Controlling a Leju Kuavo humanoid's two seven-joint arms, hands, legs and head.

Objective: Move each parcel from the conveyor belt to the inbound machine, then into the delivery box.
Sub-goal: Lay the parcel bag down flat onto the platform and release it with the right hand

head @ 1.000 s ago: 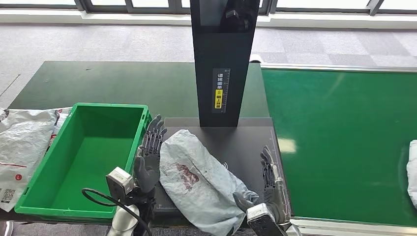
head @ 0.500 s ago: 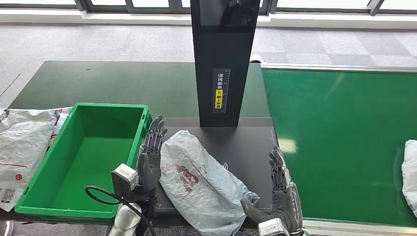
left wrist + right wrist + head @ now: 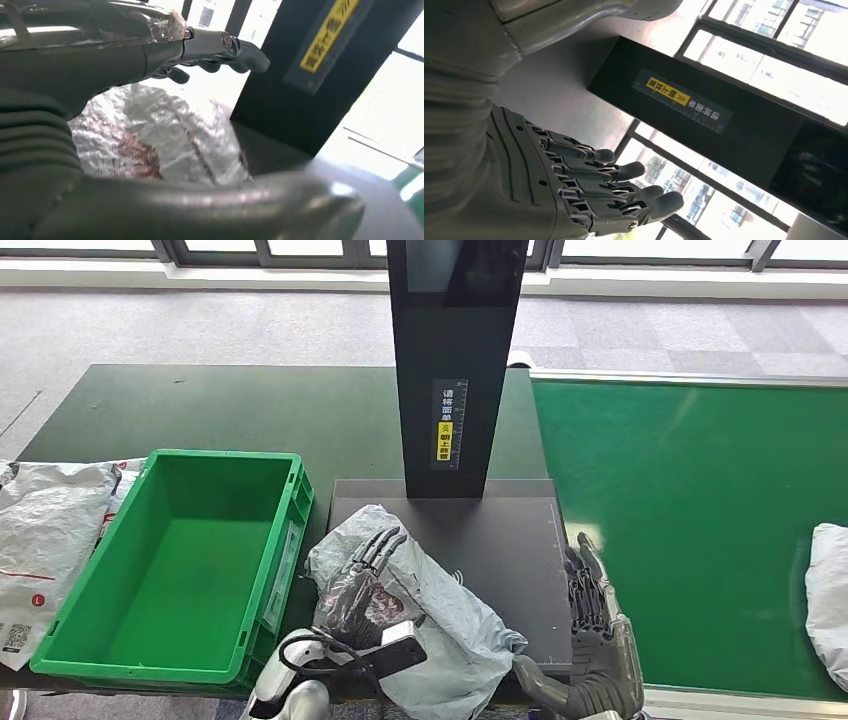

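A crumpled grey-blue parcel point(image 3: 440, 615) with a dark red print lies on the black platform of the inbound machine point(image 3: 500, 530). My left hand point(image 3: 363, 577) rests on top of its left half, fingers stretched out and spread. In the left wrist view those fingers point(image 3: 215, 46) reach over the parcel point(image 3: 160, 135), with the thumb below. My right hand point(image 3: 597, 635) stands open at the platform's right edge, apart from the parcel; its fingers point(image 3: 614, 192) hold nothing. The green delivery box point(image 3: 105, 640) sits left of the machine. Another pale parcel point(image 3: 828, 590) lies on the conveyor belt point(image 3: 700, 510).
The machine's tall black scanner post point(image 3: 455, 360) rises behind the platform. White mail bags point(image 3: 45, 530) lie left of the green box on a dark table point(image 3: 230, 410). Grey carpet and windows lie beyond.
My left hand has swung from the box side of the parcel onto its top, bunching that end. My right hand has drawn back to the right, off the parcel. The belt parcel has crept left.
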